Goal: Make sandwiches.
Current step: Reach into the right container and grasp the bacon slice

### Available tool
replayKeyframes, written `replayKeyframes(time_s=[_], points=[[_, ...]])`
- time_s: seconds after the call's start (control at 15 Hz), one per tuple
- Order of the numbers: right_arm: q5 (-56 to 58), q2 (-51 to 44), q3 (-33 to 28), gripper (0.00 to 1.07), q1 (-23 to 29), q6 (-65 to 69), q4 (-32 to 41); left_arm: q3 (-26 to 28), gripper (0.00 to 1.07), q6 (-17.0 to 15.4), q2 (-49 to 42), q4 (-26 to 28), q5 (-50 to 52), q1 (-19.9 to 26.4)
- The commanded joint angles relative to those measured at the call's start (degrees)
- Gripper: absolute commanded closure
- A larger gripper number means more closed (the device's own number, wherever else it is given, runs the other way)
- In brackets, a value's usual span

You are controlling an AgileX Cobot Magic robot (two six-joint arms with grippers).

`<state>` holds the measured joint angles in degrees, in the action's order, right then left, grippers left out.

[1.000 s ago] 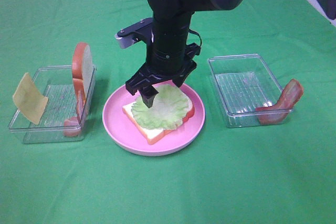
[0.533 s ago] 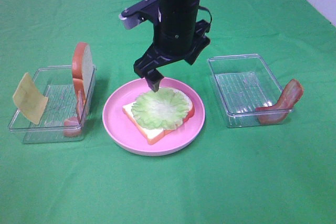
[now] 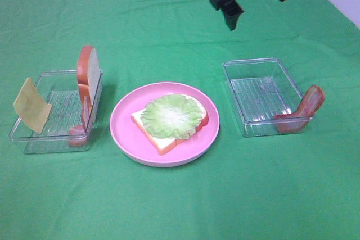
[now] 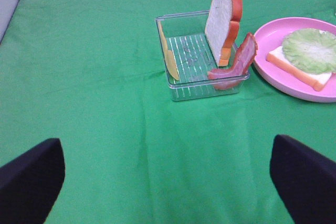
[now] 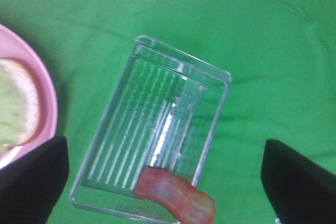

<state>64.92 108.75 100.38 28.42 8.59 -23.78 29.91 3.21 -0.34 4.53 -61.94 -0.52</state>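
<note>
The desk (image 3: 180, 206) is covered by a wrinkled green cloth. At its middle a pink plate (image 3: 125, 133) is set, bearing a crusted white bread slice (image 3: 163, 141) topped by pale lettuce (image 3: 171, 115). In the tray (image 3: 34, 139) left of the plate, a second slice (image 3: 87, 66) is stood upright beside bacon (image 3: 84, 119) and leaning cheese (image 3: 31, 105). Another bacon strip (image 3: 304, 111) is draped over the right tray (image 3: 261, 91). The left gripper (image 4: 168, 182) and right gripper (image 5: 164, 179) are spread wide, empty.

a robot lab bench: green cloth (image 3: 169, 206), toy food (image 3: 171, 115), clear trays (image 3: 256, 96).
</note>
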Motion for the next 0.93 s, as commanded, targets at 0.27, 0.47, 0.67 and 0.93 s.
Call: replayKeyframes(time_s=[0.27, 0.47, 0.67, 0.93], points=[[7.7, -1.2, -0.2, 0.11, -19.0, -4.1, 11.7, -0.1, 0.06, 0.0, -0.8, 0.0, 0.2, 0.1], [10.3, -1.2, -0.2, 0.11, -23.8, -5.9, 16.9, -0.1, 0.06, 0.0, -0.8, 0.0, 0.2, 0.1], [10.5, -1.2, -1.3, 0.11, -24.6, -7.1, 18.1, -0.1, 0.06, 0.0, -0.8, 0.0, 0.2, 0.1], [3.1, -1.0, -12.3, 0.11, -24.5, -6.9, 20.2, -0.1, 0.06, 0.0, -0.8, 0.0, 0.2, 0.1]])
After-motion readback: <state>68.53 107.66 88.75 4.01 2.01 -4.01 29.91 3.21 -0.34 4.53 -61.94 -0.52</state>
